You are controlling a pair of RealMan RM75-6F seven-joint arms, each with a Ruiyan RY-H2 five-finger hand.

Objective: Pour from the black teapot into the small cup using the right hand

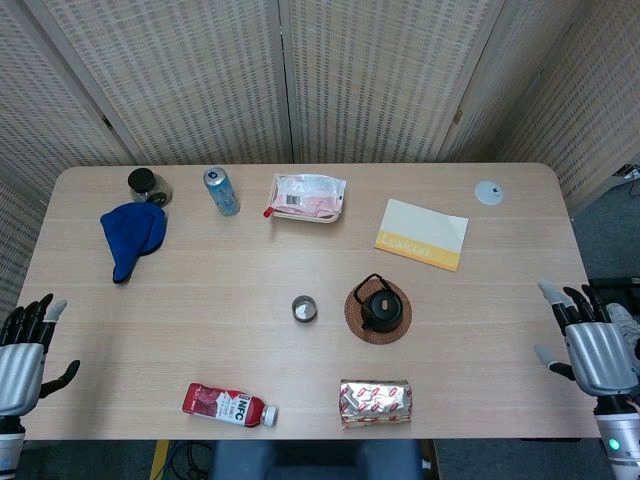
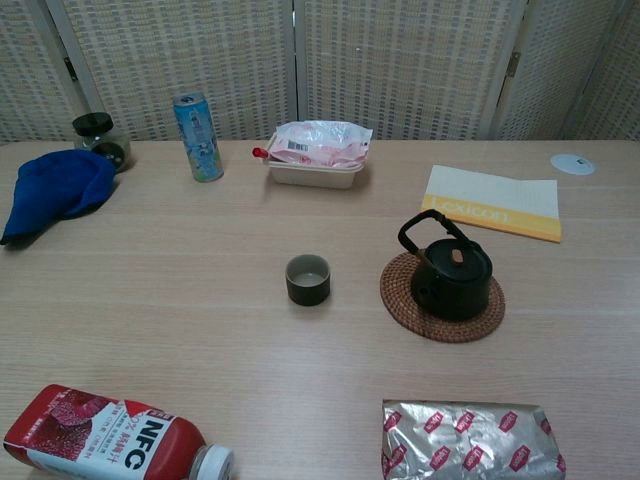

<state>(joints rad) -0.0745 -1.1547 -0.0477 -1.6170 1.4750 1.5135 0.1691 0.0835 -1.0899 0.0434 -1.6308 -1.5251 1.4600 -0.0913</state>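
The black teapot (image 1: 381,307) (image 2: 450,272) stands upright on a round woven coaster (image 1: 378,311) (image 2: 442,298) right of the table's middle. The small dark cup (image 1: 304,309) (image 2: 307,279) stands to its left, apart from it. My right hand (image 1: 592,343) hangs off the table's right edge, fingers spread, holding nothing, well away from the teapot. My left hand (image 1: 22,352) is off the left edge, also spread and empty. Neither hand shows in the chest view.
A red juice bottle (image 1: 228,405) lies at the front left, a silver foil packet (image 1: 375,401) at the front. Behind are a yellow booklet (image 1: 421,234), a snack tray (image 1: 307,198), a blue can (image 1: 221,191), a blue cloth (image 1: 131,236), a dark jar (image 1: 147,185) and a white disc (image 1: 489,192).
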